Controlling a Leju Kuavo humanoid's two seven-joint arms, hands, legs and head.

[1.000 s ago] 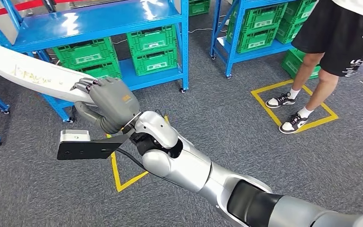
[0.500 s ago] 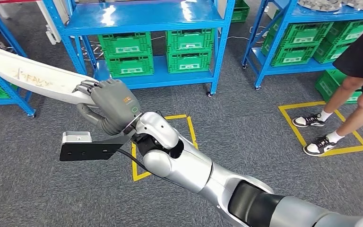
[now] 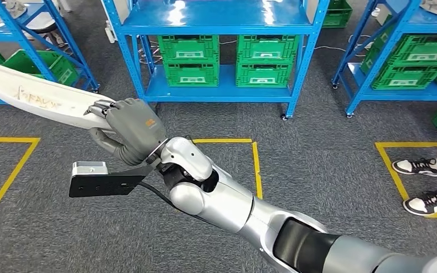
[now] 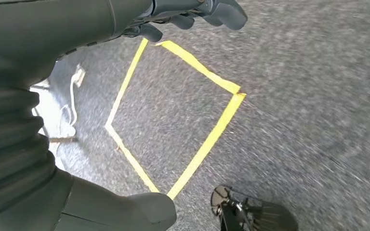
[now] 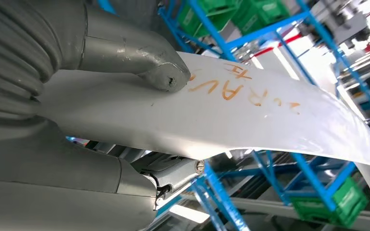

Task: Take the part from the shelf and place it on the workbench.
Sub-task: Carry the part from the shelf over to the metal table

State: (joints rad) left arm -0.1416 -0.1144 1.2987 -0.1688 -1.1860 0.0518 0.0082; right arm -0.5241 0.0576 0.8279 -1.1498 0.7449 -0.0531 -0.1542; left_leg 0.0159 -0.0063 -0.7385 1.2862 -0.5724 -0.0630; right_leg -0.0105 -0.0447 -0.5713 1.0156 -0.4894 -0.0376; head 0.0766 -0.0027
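Observation:
The part (image 3: 34, 96) is a long, curved white panel with orange handwriting on it. It sticks out to the left above the carpet, in front of the shelves. My right hand (image 3: 128, 128) grips its near end, fingers (image 3: 99, 106) over the top edge and thumb beneath. In the right wrist view the thumb (image 5: 164, 72) presses on the white panel (image 5: 231, 115) beside the orange letters. My left hand (image 4: 19, 120) hangs over the floor with its fingers (image 4: 217, 9) and thumb far apart and nothing between them.
Blue shelving (image 3: 216, 23) with green crates (image 3: 222, 57) stands straight ahead, with more racks left and right. Yellow tape squares (image 3: 256, 165) mark the grey carpet. A person's shoes (image 3: 427, 187) stand at the right edge, inside one square.
The whole view has swung, so shelves and floor marks slid rightward and the person moved to the right edge. My right hand keeps the same hold on the white panel.

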